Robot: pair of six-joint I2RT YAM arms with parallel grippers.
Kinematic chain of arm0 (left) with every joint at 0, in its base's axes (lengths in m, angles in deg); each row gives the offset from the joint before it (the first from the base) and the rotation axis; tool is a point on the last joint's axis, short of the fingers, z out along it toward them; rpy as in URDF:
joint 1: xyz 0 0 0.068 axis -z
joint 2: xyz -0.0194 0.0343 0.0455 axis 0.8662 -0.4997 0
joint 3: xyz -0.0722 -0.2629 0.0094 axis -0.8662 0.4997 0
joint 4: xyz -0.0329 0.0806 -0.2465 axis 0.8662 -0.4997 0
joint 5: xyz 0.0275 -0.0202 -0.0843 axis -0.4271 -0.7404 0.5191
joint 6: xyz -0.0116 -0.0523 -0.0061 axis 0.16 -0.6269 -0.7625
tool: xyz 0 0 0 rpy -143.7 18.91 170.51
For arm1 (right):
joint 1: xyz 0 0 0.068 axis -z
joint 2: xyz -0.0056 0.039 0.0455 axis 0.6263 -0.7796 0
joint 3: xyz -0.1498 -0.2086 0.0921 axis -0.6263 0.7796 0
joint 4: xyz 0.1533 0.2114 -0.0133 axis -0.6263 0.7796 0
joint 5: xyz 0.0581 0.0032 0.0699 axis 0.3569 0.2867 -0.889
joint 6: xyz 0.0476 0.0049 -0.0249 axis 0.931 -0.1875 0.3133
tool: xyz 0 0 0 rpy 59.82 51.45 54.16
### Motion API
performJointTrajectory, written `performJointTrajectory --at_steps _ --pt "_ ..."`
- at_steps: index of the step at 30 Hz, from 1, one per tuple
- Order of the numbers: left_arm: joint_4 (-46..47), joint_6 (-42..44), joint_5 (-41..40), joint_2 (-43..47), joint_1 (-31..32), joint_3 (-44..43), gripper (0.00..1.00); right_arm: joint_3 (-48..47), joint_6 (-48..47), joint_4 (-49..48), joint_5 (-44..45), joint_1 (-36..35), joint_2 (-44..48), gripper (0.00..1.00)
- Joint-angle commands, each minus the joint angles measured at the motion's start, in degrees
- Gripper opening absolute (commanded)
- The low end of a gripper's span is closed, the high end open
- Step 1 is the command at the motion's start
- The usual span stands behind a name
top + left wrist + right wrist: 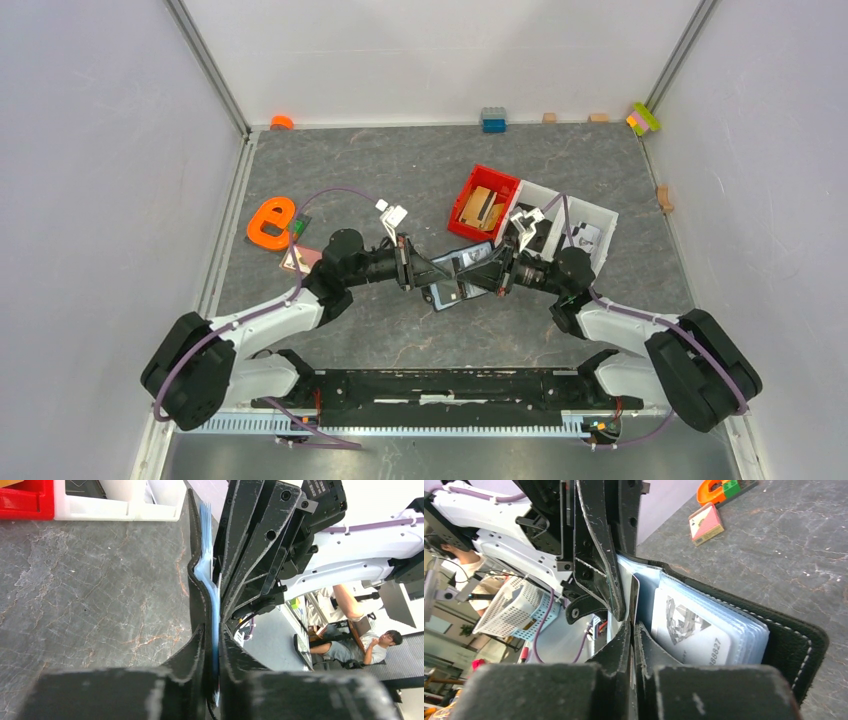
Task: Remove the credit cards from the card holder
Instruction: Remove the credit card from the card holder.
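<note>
The black card holder (452, 288) is held off the table between both arms at the middle. My left gripper (212, 630) is shut on its black edge (199, 595) and pale blue inside. In the right wrist view the card holder (794, 640) lies open, showing blue-grey sleeves and a white credit card (686, 627) with a diamond print. My right gripper (631, 626) is shut on the thin edge of another credit card (634, 597) standing up out of the sleeves. A pinkish-red box (706, 524) (298, 260) lies on the table by the left arm.
A red bin (483, 200) with wooden blocks and a white bin (580, 225) stand just behind the right arm. An orange letter shape (270, 222) lies at the left. Small coloured blocks (492, 119) line the back wall.
</note>
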Motion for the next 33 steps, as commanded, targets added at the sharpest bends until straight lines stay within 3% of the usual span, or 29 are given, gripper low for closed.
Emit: performJointTrajectory --at_steps 1,7,20,33 --pt "4.22 -1.17 -0.52 1.94 0.07 -0.34 0.23 -0.07 3.42 -8.90 -3.55 -0.73 -0.52 0.01" --pt "3.05 -0.60 -1.66 3.20 -0.09 0.04 0.29 1.01 3.14 -7.28 -1.69 1.08 0.37 0.00" --pt "3.39 -0.52 -2.25 4.81 -0.64 0.90 0.02 3.45 6.93 -10.87 -1.14 5.18 -0.72 0.00" --pt "3.02 -0.44 -3.98 7.30 -1.15 2.06 0.02 4.34 7.63 -12.36 -1.41 7.22 -0.22 0.00"
